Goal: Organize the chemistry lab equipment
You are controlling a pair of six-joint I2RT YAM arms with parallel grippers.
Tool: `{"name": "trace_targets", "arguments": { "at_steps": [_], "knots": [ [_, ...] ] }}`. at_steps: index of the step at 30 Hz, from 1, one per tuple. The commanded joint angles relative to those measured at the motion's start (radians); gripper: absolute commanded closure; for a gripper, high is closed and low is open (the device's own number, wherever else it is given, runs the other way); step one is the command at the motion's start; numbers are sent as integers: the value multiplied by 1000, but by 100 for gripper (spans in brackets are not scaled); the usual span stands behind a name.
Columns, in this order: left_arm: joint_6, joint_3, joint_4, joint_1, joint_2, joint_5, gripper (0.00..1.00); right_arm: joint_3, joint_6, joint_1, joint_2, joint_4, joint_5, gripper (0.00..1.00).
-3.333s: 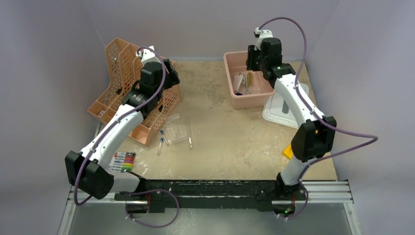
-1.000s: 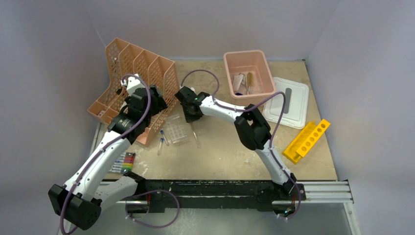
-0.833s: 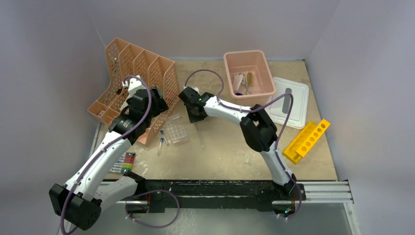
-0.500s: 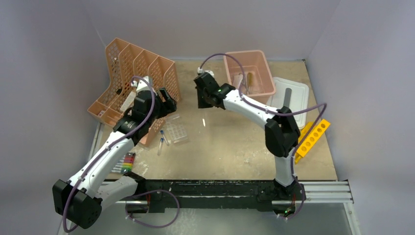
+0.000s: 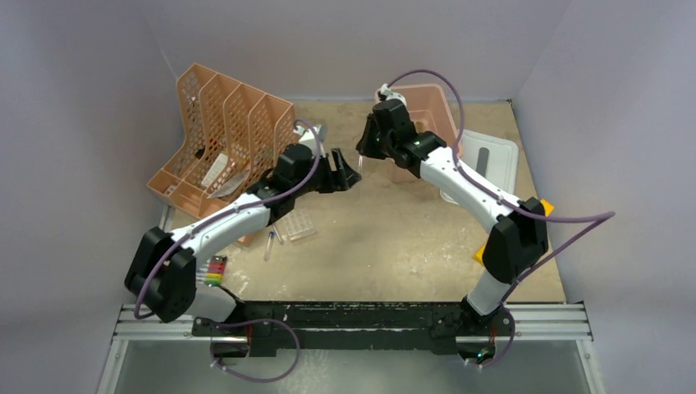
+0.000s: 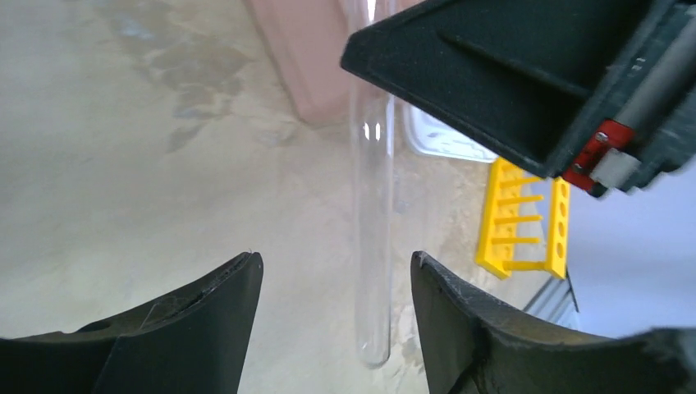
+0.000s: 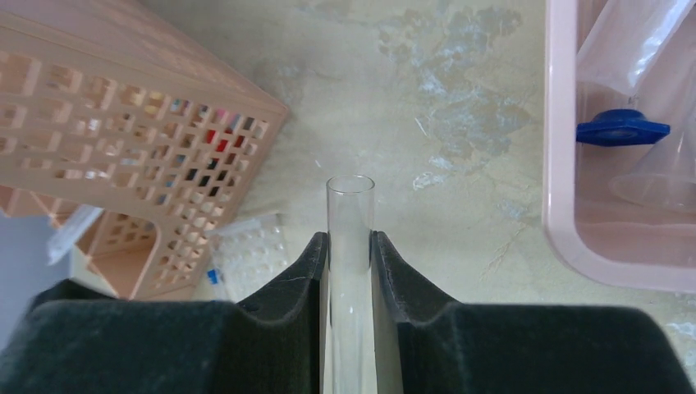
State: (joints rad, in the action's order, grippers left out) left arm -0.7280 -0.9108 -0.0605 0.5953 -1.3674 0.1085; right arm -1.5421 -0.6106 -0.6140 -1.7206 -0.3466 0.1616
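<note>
My right gripper is shut on a clear glass tube and holds it upright above the table, left of the pink bin. My left gripper is open; in its wrist view the fingers stand either side of the tube's rounded lower end without touching it. The bin holds a clear flask with a blue base and other items. A clear tube rack and blue-capped tubes lie on the table near the left arm.
The orange perforated organiser stands at the back left. A pack of markers lies at the front left. A white lid lies right of the bin. A yellow rack is partly hidden behind the right arm.
My right gripper has carried the glass tube up from beside the clear rack towards the pink bin. My left arm has swung from the organiser to the centre, its open jaws around the tube's end.
</note>
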Motion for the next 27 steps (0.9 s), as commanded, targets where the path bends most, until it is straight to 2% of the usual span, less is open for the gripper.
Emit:
{"name": "trace_targets", "arguments": {
  "at_steps": [1, 6, 17, 19, 21, 23, 27],
  "knots": [
    [-4, -132, -122, 25, -88, 68, 37, 17, -58, 17, 108, 82, -9, 85],
    [-22, -138, -202, 27, -131, 136, 48, 44, -79, 39, 153, 105, -7, 85],
    [46, -166, -225, 27, -169, 227, 86, 35, -78, 83, 160, 94, -71, 83],
    [89, -167, -223, 26, -163, 240, 94, 30, -74, 105, 160, 74, -134, 76],
    [147, -181, -195, 26, -155, 257, 99, 32, -63, 139, 168, 53, -213, 60],
    [210, -216, -147, 27, -150, 270, 100, 33, -57, 176, 179, 22, -297, 45],
    [313, -268, -96, 27, -153, 306, 100, 9, -42, 238, 192, -42, -440, 32]
  ]
}}
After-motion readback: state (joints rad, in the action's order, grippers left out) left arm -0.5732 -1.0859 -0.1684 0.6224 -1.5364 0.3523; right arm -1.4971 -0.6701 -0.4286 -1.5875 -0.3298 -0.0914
